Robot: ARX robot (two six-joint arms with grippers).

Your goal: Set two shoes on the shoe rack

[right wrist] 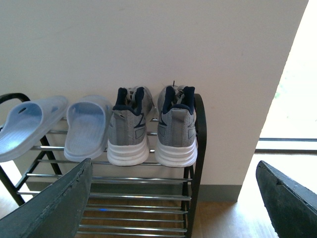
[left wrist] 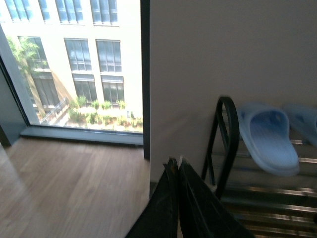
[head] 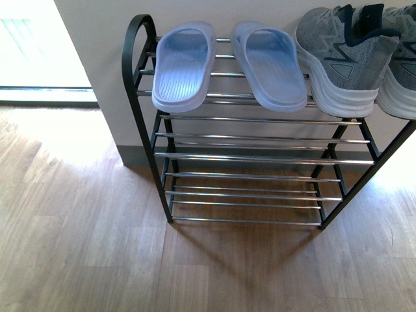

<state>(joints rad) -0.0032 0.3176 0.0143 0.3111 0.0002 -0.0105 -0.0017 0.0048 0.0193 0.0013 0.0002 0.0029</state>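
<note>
I see both grey sneakers (right wrist: pixel 151 131) on top tier of shoe rack (head: pixel 260 159), side by side at its right end, heels facing out, toes to wall. Pale blue slippers (head: pixel 224 62) fill left part of same tier. Right gripper (right wrist: pixel 178 208) spread wide, holding nothing, well clear of rack. Left gripper (left wrist: pixel 177 168) pressed together, empty, near rack's left frame. Lower tiers bare. My read: placing done, only retract left, if anything
</note>
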